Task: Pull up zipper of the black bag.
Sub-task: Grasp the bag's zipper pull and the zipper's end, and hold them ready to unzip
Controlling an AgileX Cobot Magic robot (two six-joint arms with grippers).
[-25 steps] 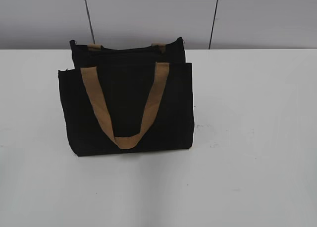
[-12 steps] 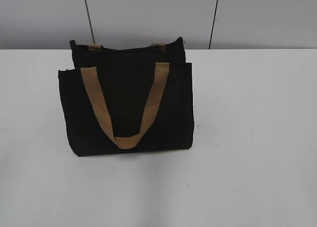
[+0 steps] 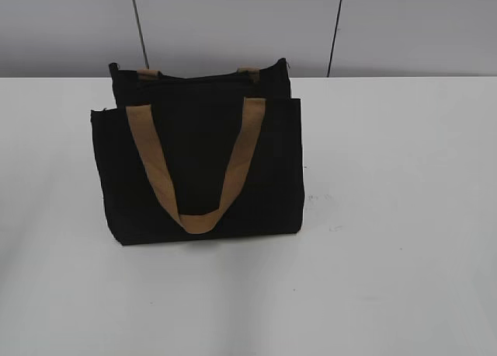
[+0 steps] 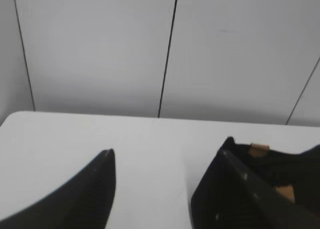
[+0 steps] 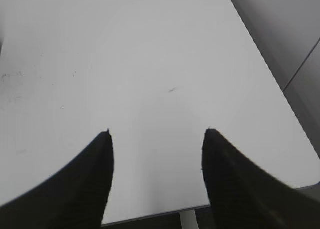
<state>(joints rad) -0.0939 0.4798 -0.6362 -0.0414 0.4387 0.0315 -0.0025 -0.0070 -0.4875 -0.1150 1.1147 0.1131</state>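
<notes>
Bag: the black bag [image 3: 198, 169] stands on the white table [image 3: 388, 216], left of the scene's middle and toward the far edge, its broad front panel facing the exterior camera.
Handles: a tan handle [image 3: 198, 165] hangs down the front panel in a V, its loop resting low on the panel; two short tan strap ends [image 3: 147, 74] show at the far top edge.
Zipper: the zipper [image 3: 198, 79] reads only as a thin dark line along the bag's top edge between the far strap ends; its pull tab is too small to make out.
Left gripper: the left gripper [image 4: 165, 156] hangs above the table with its fingers spread apart and nothing between them; in the left wrist view one finger [image 4: 95, 194] sits at the lower left, the other at the lower right, overlapping the bag's corner [image 4: 227, 145] in the picture. That finger does not touch the fabric.
Right gripper: the right gripper [image 5: 157, 134] is released too, both dark fingers [image 5: 85, 184] wide apart over bare table, grasping nothing, near the table's right edge and well apart from the bag.
Wall: a grey panelled wall [image 3: 233, 26] with dark vertical seams rises behind the table's far edge.
Table surface: faint dark specks [image 3: 318, 200] lie just right of the bag's lower corner.
</notes>
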